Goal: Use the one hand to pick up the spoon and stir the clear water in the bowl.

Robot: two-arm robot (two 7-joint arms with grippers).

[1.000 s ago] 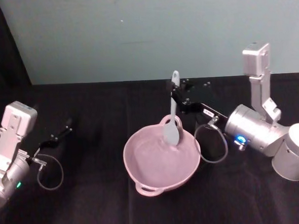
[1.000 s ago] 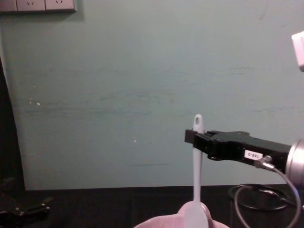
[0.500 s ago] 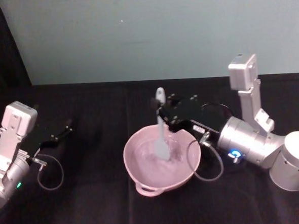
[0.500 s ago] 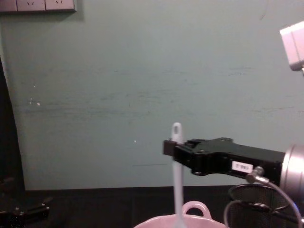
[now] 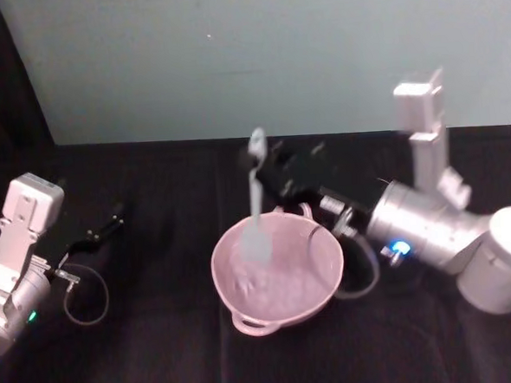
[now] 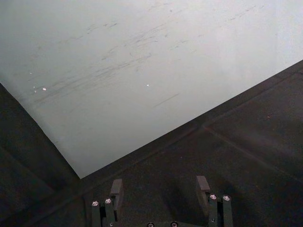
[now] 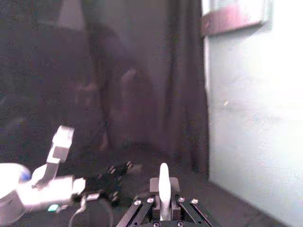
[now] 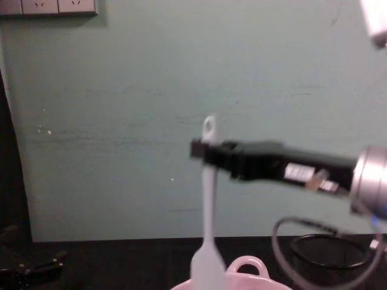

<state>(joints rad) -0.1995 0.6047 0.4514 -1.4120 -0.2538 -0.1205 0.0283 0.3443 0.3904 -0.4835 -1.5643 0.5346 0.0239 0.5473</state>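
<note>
The bowl (image 5: 326, 278) sits near-centre on the black desk (image 5: 161, 353). The spoon (image 5: 255, 204) stands upright in its left part, paddle head apparently in the water, though blur obscures this. Beyond the bowl, the right gripper (image 5: 267, 169) clamps the spoon's upper handle; at far left, the left gripper (image 5: 110, 225) lies idle, fingers apart.

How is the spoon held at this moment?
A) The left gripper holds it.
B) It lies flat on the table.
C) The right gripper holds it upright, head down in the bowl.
C: the right gripper clamps the spoon by its handle, with the head down in the bowl.
</note>
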